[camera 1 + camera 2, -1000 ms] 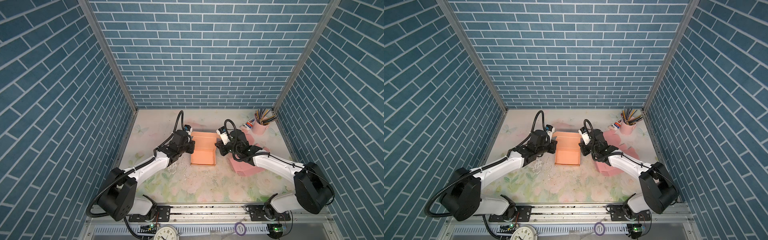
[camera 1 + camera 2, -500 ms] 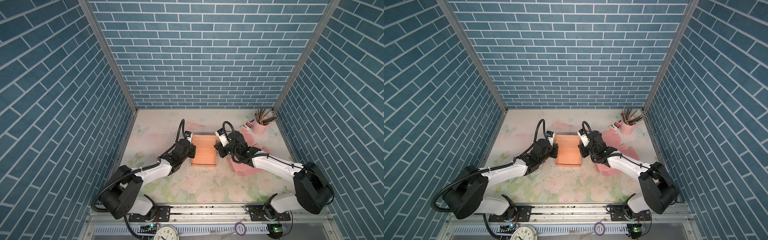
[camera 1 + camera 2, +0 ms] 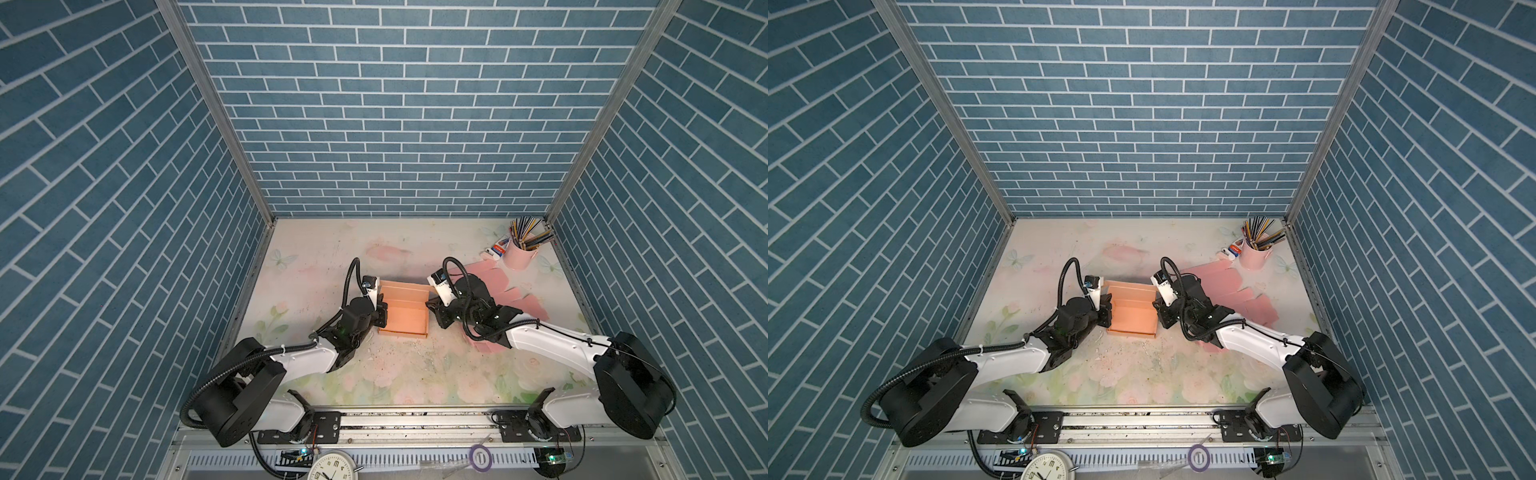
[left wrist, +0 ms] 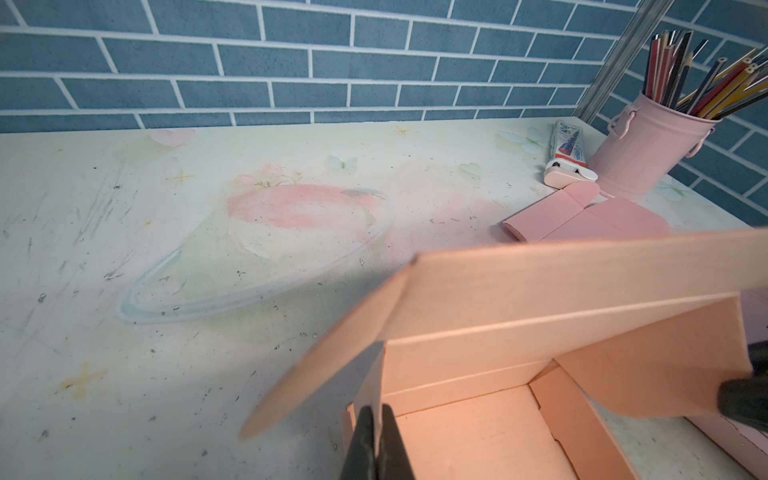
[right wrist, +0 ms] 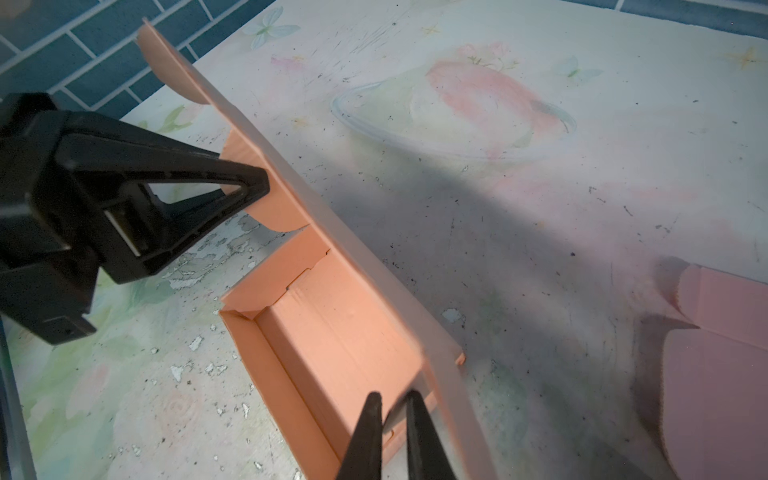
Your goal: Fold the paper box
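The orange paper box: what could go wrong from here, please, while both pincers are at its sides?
1. The right pincer seems to pinch a thin side flap of the orange box's lid; a pull could crease or tear it.
2. The lid stands half raised with its rounded tab hanging free above the wall, so closing may leave the tab outside.

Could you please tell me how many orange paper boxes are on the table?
1: the orange paper box sits at the centre, left of the pink flat sheets; none seems hidden.
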Robot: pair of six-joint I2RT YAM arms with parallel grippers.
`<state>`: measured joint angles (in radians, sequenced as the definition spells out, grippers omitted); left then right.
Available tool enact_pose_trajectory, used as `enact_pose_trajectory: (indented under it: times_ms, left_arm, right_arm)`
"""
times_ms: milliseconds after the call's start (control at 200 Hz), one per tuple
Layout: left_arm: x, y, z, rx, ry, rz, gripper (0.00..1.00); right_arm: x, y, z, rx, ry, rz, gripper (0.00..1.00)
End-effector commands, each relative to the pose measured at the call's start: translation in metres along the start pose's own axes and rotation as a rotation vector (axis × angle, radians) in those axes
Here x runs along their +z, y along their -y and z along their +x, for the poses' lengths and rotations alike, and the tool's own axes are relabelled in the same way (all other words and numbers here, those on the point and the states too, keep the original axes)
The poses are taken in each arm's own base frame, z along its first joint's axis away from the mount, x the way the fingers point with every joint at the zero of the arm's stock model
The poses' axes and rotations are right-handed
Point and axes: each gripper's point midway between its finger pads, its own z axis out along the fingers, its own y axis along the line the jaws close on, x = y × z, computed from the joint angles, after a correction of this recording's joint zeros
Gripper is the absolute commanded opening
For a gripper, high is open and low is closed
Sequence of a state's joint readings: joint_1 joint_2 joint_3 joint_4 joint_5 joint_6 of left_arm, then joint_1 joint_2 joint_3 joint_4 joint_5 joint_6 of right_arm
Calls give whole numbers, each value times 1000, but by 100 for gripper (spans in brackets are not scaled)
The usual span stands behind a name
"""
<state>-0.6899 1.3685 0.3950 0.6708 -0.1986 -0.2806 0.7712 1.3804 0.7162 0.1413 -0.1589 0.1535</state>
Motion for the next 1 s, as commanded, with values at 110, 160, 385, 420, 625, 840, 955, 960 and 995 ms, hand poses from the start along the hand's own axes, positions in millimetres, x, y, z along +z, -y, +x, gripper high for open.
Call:
enact_pose_trajectory:
  times_ms: [110, 160, 385, 420, 625, 840, 955, 960, 995]
  left_arm:
    - [-8, 7, 11, -20, 26, 58, 2]
    - [-9, 7, 14, -20, 26, 60, 3]
    - [-15, 4, 23, -20, 30, 56, 2]
    - [-15, 4, 24, -20, 31, 56, 2]
    - [-16, 3, 34, -19, 25, 63, 3]
    - [-20, 1, 43, -12, 25, 60, 2]
    - [-21, -1, 48, -9, 22, 56, 3]
    - [-21, -1, 48, -10, 22, 57, 2]
    - [-22, -1, 50, -11, 19, 57, 2]
  right_arm:
    - [-4, -10, 0, -2, 21, -17, 14]
    - [-5, -12, 1, -8, 26, -17, 14]
    - [-8, -18, 7, -17, 32, -30, 14]
    - [-7, -19, 8, -19, 30, -32, 14]
    - [-5, -21, 12, -29, 20, -25, 14]
    - [-7, -19, 16, -34, 23, 3, 13]
    - [-6, -17, 22, -33, 1, 21, 13]
    - [-6, -17, 22, -33, 0, 21, 13]
    - [-7, -16, 22, -31, 0, 24, 13]
